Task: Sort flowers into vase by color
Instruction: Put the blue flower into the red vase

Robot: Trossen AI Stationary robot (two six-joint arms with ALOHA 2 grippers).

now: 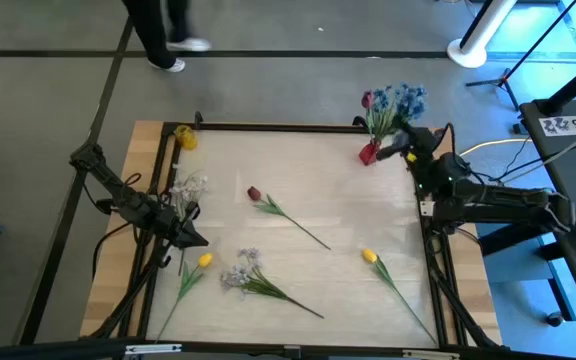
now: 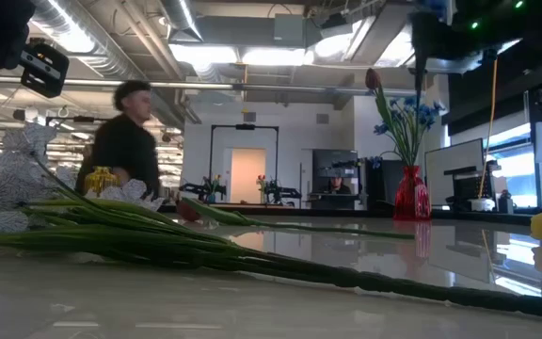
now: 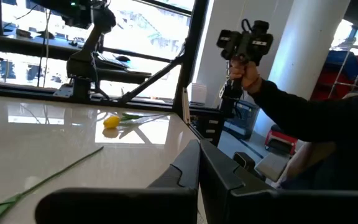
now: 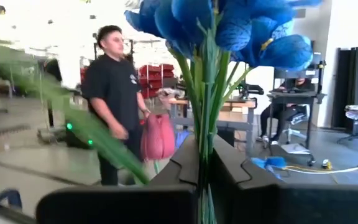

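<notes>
Nearest you, a pale spray (image 1: pixel 243 275) lies between two yellow tulips (image 1: pixel 200 262), and farther in a dark red tulip (image 1: pixel 255 195) rests mid-table. Your left gripper (image 1: pixel 194 238) hangs closed and empty over the left edge. At the far right corner your right gripper (image 1: pixel 400 143) pinches blue flower stems (image 4: pixel 205 118) in the red vase (image 1: pixel 369 152).
</notes>
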